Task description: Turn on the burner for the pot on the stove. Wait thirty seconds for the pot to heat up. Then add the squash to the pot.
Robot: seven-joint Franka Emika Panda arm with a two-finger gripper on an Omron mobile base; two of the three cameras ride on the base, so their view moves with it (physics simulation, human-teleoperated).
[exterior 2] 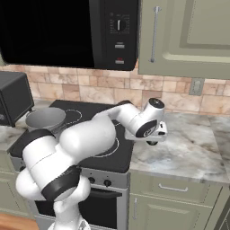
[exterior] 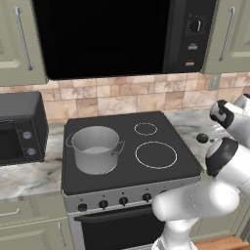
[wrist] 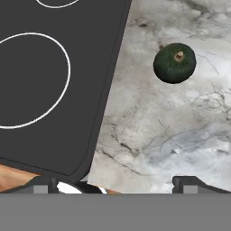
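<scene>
The gripper hangs over the marble counter just right of the stove, its fingers spread wide with nothing between them. The hand view gives the squash clearly: a dark green ball with a pale stem, lying on the counter apart from the cooktop's edge. The left base view shows it as a small dark spot, and also shows the pot standing on the front-left burner. The right base view shows the hand from the side.
</scene>
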